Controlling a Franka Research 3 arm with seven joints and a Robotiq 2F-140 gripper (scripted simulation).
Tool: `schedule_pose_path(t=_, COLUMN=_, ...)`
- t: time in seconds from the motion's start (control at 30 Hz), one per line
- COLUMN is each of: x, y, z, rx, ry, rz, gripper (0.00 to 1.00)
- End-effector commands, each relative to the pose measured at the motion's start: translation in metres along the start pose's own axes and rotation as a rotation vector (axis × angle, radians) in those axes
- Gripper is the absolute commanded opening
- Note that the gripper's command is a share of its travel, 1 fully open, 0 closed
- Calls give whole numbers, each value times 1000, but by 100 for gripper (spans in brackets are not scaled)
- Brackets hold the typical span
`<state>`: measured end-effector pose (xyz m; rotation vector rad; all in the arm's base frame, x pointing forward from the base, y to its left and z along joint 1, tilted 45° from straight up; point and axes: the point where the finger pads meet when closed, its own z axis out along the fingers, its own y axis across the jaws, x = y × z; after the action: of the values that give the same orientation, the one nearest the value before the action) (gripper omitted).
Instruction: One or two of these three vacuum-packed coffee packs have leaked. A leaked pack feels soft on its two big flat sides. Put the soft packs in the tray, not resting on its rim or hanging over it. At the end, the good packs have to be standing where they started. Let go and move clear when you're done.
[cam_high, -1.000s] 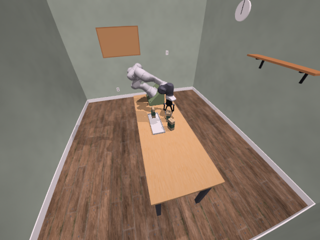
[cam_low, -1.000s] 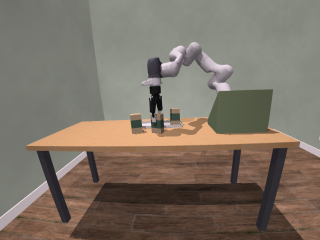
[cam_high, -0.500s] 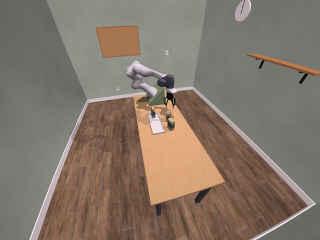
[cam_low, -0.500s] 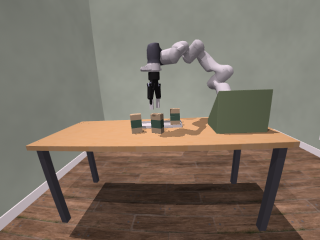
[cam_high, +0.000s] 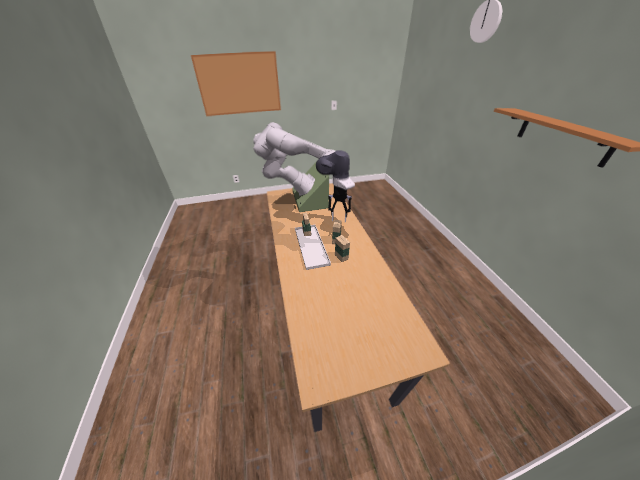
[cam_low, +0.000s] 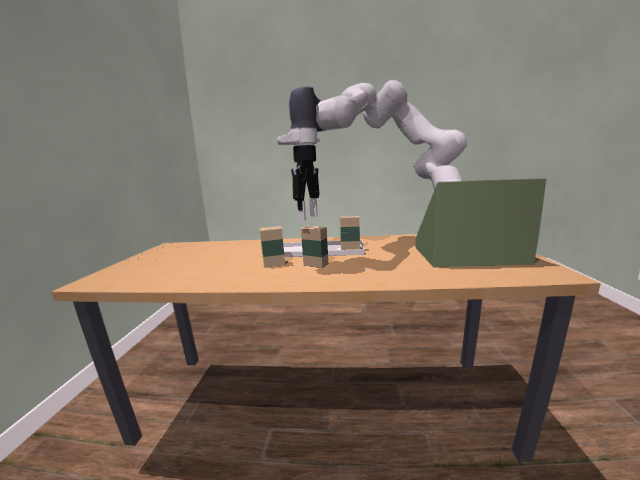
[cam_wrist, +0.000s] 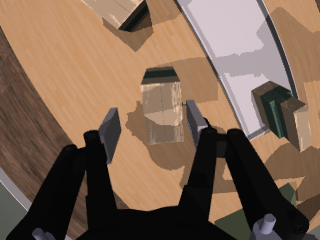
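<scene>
My gripper is part-way open and empty, above the middle coffee pack, which stands upright on the table. In the wrist view its top lies between the two finger pads, below them. Another pack stands upright farther from the arm's base. The third pack stands upright in the white tray, at the end nearer the base. Softness cannot be seen.
A green wedge-shaped block stands beside the arm's base. The tray lies alongside the two packs on the wooden table. The farther pack is close to the middle one.
</scene>
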<state>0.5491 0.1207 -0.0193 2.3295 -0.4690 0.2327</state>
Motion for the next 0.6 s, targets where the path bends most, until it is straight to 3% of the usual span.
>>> schedule_pose_path(t=0.0, x=16, y=-4, z=0, rx=-11, ry=-4, rz=-116, gripper=53)
schedule_pose_path(t=0.1, x=33, y=-12, z=-2, rx=-11, ry=-1, rz=-196, gripper=53)
schedule_pose_path(t=0.57, x=68, y=-26, z=-3, rx=-11, ry=0, rz=-359, gripper=53)
